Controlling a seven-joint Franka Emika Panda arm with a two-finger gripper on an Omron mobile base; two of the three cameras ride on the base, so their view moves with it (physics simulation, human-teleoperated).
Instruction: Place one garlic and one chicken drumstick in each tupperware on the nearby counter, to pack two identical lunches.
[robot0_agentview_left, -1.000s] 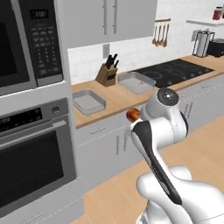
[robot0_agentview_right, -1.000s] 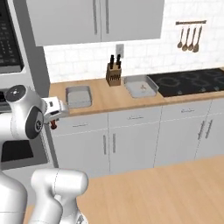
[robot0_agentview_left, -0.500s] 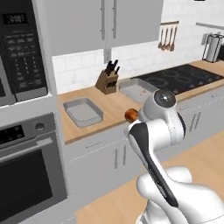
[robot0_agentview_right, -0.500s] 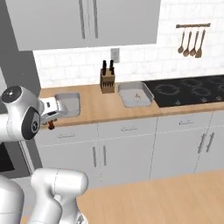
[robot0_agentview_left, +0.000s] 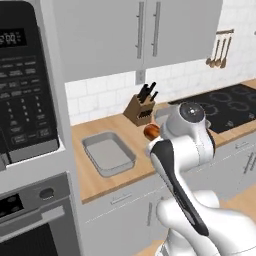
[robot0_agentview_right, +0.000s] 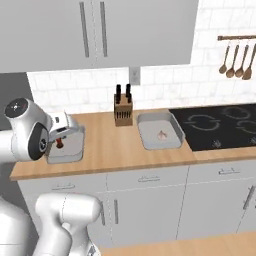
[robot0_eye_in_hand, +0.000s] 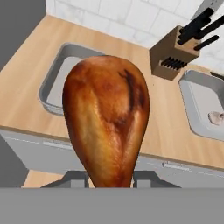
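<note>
My gripper (robot0_eye_in_hand: 107, 177) is shut on a glossy red-brown chicken drumstick (robot0_eye_in_hand: 107, 113), which hangs in the air in front of the counter (robot0_agentview_right: 110, 145). In the right base view the gripper (robot0_agentview_right: 60, 140) holds the drumstick (robot0_agentview_right: 59, 145) just before the left tupperware (robot0_agentview_right: 70, 152), whose visible part holds nothing. The right tupperware (robot0_agentview_right: 150, 142) holds one garlic (robot0_agentview_right: 162, 134). From the left base view the drumstick (robot0_agentview_left: 151, 131) peeks out beside the arm, right of the left tupperware (robot0_agentview_left: 107, 152). The hand view has the left tupperware (robot0_eye_in_hand: 54, 83) behind the drumstick and the garlic (robot0_eye_in_hand: 216, 118) at far right.
A wooden knife block (robot0_agentview_right: 123, 111) stands at the wall between the two trays. A black cooktop (robot0_agentview_right: 220, 125) lies to the right, with utensils (robot0_agentview_right: 237, 55) hanging above it. A microwave and oven column (robot0_agentview_left: 25, 100) walls off the counter's left end. Cabinets hang overhead.
The whole scene has shifted and grown: the base has driven nearer to the counter and its two trays. The drumstick stays in the shut gripper.
</note>
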